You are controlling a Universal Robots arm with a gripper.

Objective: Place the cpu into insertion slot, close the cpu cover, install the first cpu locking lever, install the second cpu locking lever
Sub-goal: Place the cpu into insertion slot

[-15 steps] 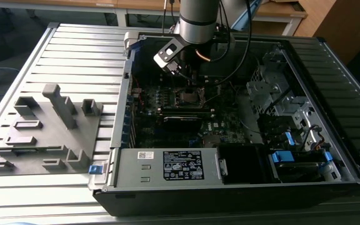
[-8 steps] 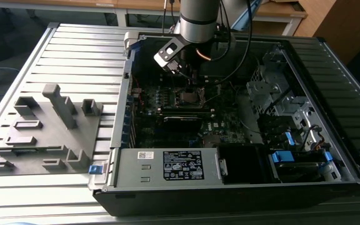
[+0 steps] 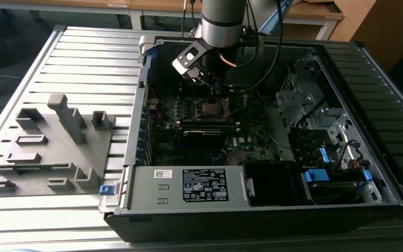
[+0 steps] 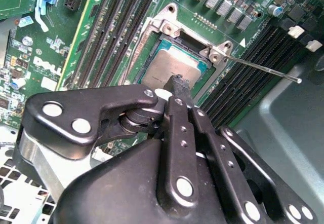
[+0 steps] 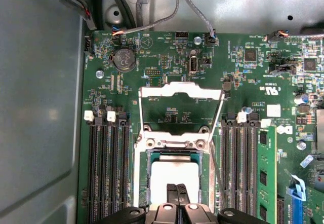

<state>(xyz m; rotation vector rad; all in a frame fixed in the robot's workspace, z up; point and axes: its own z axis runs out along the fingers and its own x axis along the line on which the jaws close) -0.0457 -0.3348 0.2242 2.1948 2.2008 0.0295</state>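
My black two-finger gripper (image 5: 177, 189) has its fingers pressed together with nothing between them, tips over the small flat grey metal cpu (image 5: 162, 176); whether they touch it I cannot tell; the cpu lies flat inside the square dark insertion slot (image 5: 174, 155); just beyond, the thin silver square-frame cpu cover (image 5: 179, 88) stands open, the green circuit board (image 5: 152, 57) showing through its cut-out; a thin steel lever rod (image 5: 216, 133) stands unlatched between slot and long black memory slots (image 5: 243, 163).

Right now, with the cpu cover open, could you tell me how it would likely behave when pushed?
The cpu cover is a thin cut-out metal frame, so probably light yet stiff. It looks hinged at the edge of the insertion slot, so it should swing rather than slide. Its shiny surface may be slippery.
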